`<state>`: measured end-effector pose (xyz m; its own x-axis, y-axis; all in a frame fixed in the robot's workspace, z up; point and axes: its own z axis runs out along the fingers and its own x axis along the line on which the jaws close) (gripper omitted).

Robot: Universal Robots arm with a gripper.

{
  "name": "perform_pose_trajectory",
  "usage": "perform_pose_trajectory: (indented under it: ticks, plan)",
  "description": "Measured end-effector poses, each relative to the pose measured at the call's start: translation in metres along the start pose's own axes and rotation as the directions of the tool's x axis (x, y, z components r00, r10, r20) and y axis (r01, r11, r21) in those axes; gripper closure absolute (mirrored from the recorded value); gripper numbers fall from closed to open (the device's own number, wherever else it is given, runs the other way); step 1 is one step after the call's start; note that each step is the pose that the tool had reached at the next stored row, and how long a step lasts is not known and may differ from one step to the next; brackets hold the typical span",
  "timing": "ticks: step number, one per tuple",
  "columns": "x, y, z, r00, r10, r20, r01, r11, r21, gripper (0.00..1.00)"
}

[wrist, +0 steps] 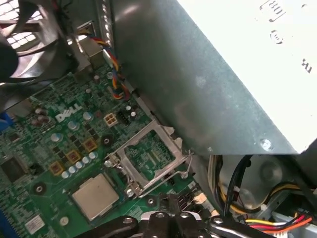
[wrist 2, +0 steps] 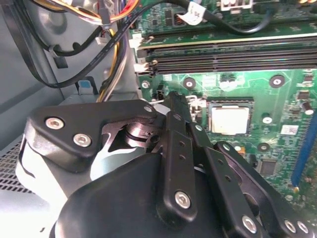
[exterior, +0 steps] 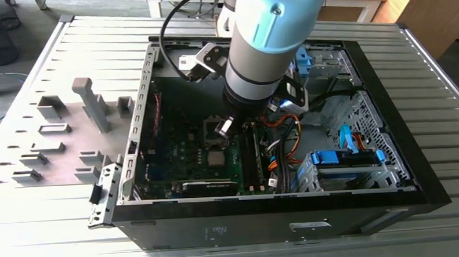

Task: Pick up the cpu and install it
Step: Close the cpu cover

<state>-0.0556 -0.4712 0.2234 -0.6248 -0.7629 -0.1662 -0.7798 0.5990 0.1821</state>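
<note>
While the pincer (exterior: 224,130) hovers, the cpu (wrist: 95,196) apparently lies seated.

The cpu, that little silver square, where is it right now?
The cpu lies flat on the green motherboard inside the open computer case, in the socket, right beside its open metal frame, to the exterior view's left of the memory slots.

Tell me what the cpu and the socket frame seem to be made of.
The cpu: metal top, going by its flat silvery-grey matte sheen. The socket frame: probably thin stamped steel, pale grey with bright edges; the exact metal cannot be told.
</note>
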Motion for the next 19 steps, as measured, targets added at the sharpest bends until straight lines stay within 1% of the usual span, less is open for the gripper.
perform_pose_trajectory:
  ticks: [6, 11, 19]
  plan:
    - [-0.0071, 0.0053, 0.0072, 1.0000, 0.000, 0.0001, 0.000, 1.0000, -0.0001, 0.89]
    - [-0.0114, 0.0084, 0.0132, 1.0000, -0.003, -0.0004, 0.003, 1.0000, -0.0005, 0.89]
    - [-0.0169, 0.0125, 0.0203, 1.0000, -0.004, -0.0007, 0.004, 1.0000, -0.0007, 0.89]
